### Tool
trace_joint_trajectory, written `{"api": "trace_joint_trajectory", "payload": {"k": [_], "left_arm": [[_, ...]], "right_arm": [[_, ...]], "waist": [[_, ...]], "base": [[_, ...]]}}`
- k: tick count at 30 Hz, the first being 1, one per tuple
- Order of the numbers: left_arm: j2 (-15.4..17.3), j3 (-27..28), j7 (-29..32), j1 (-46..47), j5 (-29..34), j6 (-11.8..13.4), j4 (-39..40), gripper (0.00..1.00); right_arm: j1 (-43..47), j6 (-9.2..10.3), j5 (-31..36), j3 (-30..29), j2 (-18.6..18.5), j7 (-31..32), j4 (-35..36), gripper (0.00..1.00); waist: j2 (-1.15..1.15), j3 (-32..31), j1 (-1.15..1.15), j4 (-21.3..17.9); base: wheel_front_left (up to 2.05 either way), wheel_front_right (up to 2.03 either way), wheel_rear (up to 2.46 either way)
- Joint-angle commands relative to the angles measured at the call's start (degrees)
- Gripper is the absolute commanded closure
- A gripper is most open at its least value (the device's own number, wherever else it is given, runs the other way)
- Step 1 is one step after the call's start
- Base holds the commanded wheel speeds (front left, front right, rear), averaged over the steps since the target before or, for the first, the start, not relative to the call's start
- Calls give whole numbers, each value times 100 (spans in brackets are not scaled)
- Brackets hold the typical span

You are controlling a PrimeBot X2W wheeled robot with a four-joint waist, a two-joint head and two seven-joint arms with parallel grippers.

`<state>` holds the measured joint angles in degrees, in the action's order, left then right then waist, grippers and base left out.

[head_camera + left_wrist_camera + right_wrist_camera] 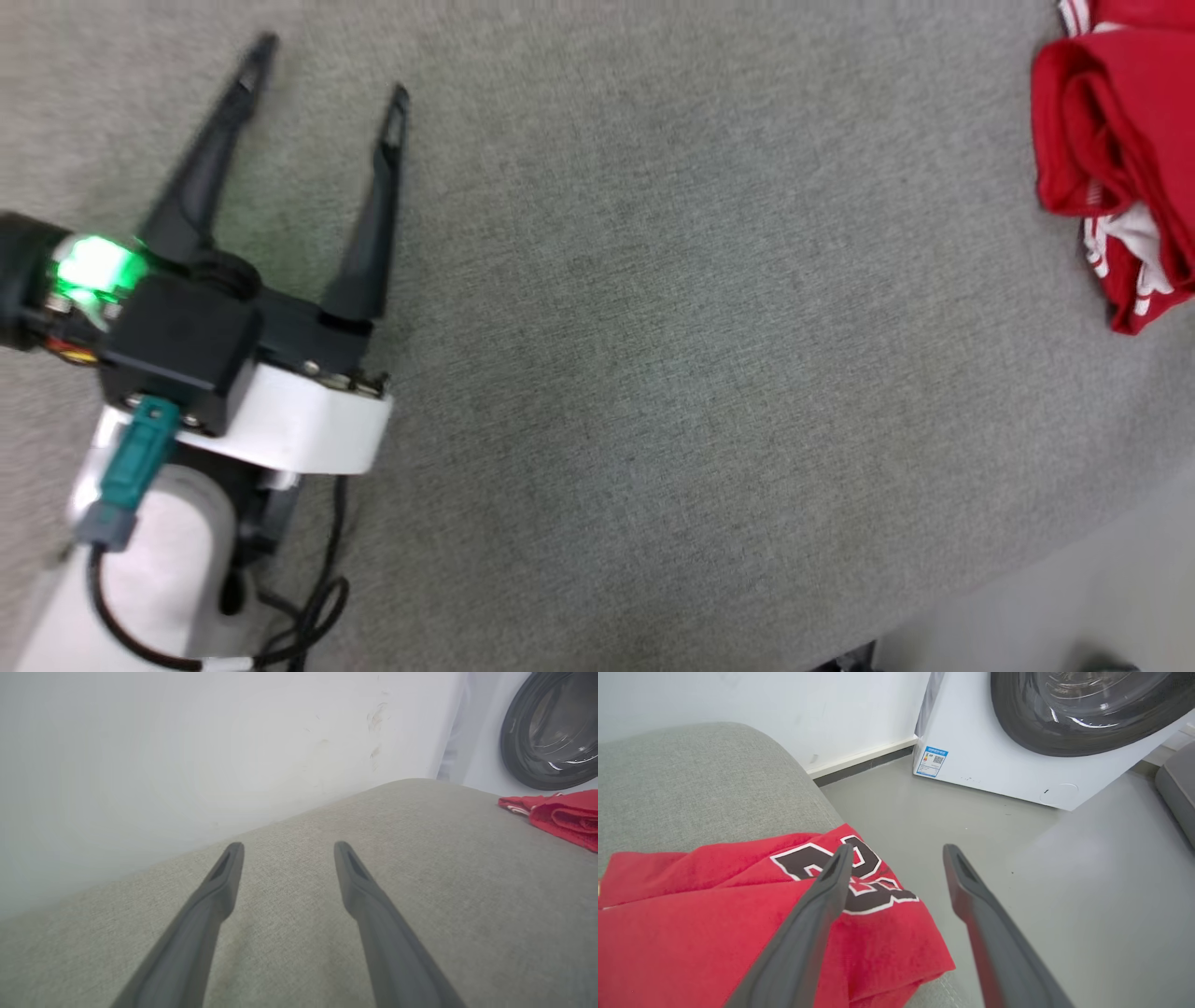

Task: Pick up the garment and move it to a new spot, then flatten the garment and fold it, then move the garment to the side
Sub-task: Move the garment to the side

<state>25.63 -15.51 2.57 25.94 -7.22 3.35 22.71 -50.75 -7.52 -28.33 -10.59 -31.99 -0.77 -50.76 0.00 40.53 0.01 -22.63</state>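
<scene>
The garment (1120, 159) is red jersey cloth with white striped trim, lying folded at the far right of the grey cushioned surface (653, 327). In the left wrist view the garment (560, 816) shows at the right edge. My left gripper (331, 70) hovers open over bare cushion at the left, far from the cloth; its fingers (219, 882) hold nothing. In the right wrist view my right gripper (899, 851) is open just above the garment (714, 919), whose black white-outlined letters lie by the left finger. Nothing is between its fingers.
A white washing machine (994, 765) with a dark round door stands on the grey floor (1087, 868) beyond the cushion's edge. A white wall (187, 756) runs behind the cushion. The garment hangs slightly over the cushion's corner.
</scene>
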Motion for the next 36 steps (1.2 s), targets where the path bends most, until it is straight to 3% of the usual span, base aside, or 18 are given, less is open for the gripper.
{"api": "trace_joint_trajectory", "payload": {"k": [1, 7, 17, 27, 36], "left_arm": [[-72, -33, -110, -106, -56, 26, -92, 0], [-427, -133, -565, -528, -294, 209, -718, 0], [-769, -117, -1016, -1280, -624, 484, -1456, 0], [-1015, -123, -1248, -1756, -886, 634, -1856, 0], [-1068, 27, -1421, -2115, -1084, 753, -2342, 0]], "right_arm": [[34, 7, 35, -31, 49, -157, -55, 0], [619, 8, 211, -30, 96, -853, -116, 0], [1959, 7, 314, 338, 753, -1333, 636, 0], [3478, 7, 1049, 37, 1797, -1289, 2501, 0], [4714, 7, 1665, 174, 2676, -479, 4569, 0]], "waist": [[0, -299, -1, 156], [0, -1094, -1, 468], [0, -2158, -1, 975], [0, -2878, -1, 1515], [0, -3456, -1, 1932]], "base": [[0, 0, 0], [0, 0, 0], [0, 0, 0], [0, 0, 0], [0, 0, 0]]}}
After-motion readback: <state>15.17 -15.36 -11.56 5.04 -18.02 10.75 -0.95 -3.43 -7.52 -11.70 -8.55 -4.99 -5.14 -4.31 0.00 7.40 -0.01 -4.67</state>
